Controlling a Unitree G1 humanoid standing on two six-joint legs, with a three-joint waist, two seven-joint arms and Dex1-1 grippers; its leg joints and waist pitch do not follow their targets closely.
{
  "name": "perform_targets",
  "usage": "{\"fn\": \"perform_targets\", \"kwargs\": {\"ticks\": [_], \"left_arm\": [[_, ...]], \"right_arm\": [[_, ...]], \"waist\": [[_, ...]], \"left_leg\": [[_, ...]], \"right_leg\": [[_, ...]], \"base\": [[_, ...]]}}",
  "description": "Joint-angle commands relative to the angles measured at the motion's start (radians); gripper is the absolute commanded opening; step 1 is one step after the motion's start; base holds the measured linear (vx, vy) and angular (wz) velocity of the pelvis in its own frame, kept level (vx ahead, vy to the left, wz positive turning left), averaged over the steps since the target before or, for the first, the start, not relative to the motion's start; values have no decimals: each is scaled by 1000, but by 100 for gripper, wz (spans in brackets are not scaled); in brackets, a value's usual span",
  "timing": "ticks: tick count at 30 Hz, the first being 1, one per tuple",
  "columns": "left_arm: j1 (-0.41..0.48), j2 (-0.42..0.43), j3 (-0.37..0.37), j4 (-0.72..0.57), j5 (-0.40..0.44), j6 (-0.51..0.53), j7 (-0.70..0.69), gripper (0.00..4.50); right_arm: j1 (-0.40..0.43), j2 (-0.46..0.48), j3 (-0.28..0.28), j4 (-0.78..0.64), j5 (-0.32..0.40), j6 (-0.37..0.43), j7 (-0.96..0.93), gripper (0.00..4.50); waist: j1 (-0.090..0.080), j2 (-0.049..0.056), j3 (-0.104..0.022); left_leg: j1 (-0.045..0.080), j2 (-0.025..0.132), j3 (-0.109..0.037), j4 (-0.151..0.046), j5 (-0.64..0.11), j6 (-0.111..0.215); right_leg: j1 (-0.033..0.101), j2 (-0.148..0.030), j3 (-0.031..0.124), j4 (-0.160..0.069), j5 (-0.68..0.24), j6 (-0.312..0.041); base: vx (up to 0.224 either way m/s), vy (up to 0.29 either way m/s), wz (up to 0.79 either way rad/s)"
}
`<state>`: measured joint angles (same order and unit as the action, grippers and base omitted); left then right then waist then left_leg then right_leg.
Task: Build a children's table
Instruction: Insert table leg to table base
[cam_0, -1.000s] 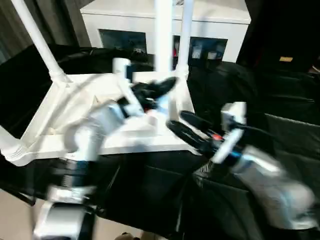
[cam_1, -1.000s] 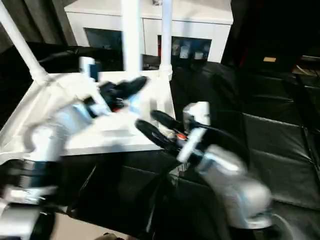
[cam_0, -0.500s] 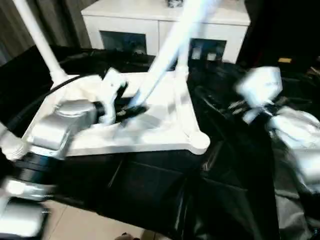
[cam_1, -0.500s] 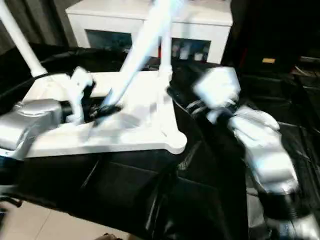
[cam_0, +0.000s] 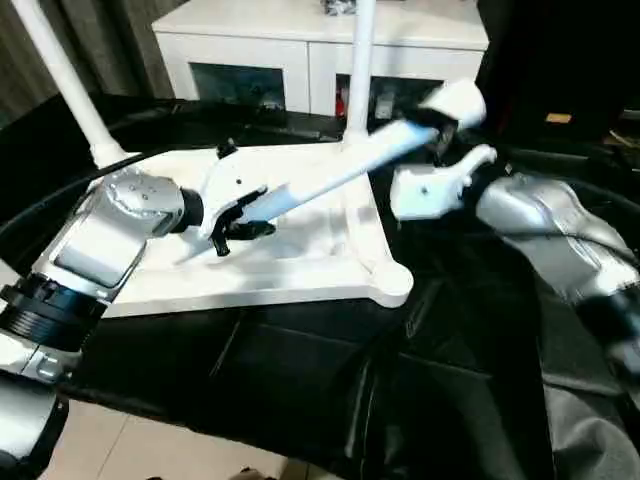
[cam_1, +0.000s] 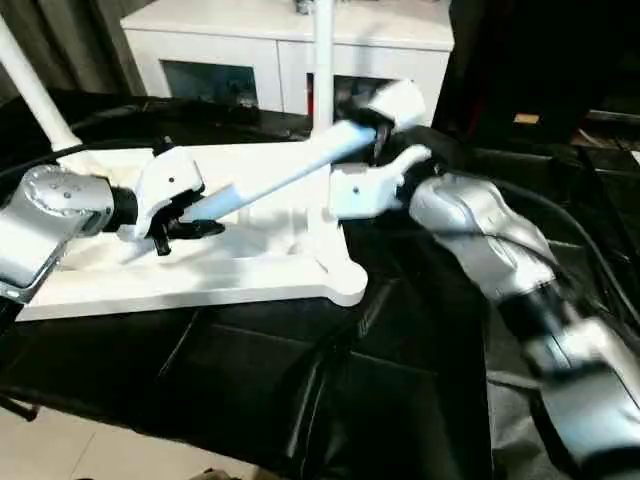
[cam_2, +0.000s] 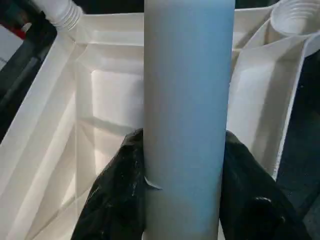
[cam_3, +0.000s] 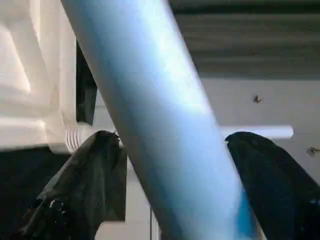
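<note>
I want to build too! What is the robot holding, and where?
A long white round table leg: left hand grips its lower end; right hand brackets its upper end.

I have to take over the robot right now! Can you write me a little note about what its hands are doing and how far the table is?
Left gripper: shut on the loose leg, near its thin end, above the upturned tabletop.
Right gripper: fingers open on either side of the same leg near its thick end, not clamped.
Done: far left leg and far right leg stand in their corner sockets.
Left: the near right socket is empty; the near left corner cannot be seen clearly. Seat the loose leg.
</note>
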<state>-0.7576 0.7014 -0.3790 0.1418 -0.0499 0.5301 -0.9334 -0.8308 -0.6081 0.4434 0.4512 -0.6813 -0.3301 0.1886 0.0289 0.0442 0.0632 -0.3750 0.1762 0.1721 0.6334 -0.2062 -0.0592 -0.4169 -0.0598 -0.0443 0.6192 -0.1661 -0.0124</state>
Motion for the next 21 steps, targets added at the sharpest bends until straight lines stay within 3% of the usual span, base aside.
{"fn": "perform_targets", "kwargs": {"ticks": [1,6,7,12,21], "left_arm": [[-29,14,-6,-22,15,-13,-3,157],[-37,11,5,-18,30,-26,-2,157],[-37,9,9,-15,41,-32,-3,157],[-36,5,15,-12,50,-36,-3,157],[-47,-6,26,1,73,-61,3,157]], "right_arm": [[-20,10,26,43,-27,-12,-1,368],[-41,31,41,125,-17,-52,-1,339],[-44,37,46,148,-18,-62,-4,316],[-42,49,42,179,-25,-74,0,284],[-45,57,43,234,-11,-89,31,222]], "waist": [[-5,-13,-79],[-5,-14,-78],[-5,-15,-78],[-5,-10,-78],[-6,-11,-78]], "left_leg": [[5,28,-7,-65,-109,33],[6,30,-6,-64,-120,37],[6,30,-6,-64,-124,36],[6,31,-7,-64,-133,31],[6,29,-7,-63,-156,26]], "right_leg": [[69,-60,42,-52,-136,-257],[67,-60,42,-51,-135,-265],[67,-60,42,-51,-139,-263],[66,-59,42,-50,-138,-267],[65,-58,43,-52,-159,-263]], "base": [[0,0,0],[0,0,0],[0,0,0],[0,0,0],[0,0,0]]}}
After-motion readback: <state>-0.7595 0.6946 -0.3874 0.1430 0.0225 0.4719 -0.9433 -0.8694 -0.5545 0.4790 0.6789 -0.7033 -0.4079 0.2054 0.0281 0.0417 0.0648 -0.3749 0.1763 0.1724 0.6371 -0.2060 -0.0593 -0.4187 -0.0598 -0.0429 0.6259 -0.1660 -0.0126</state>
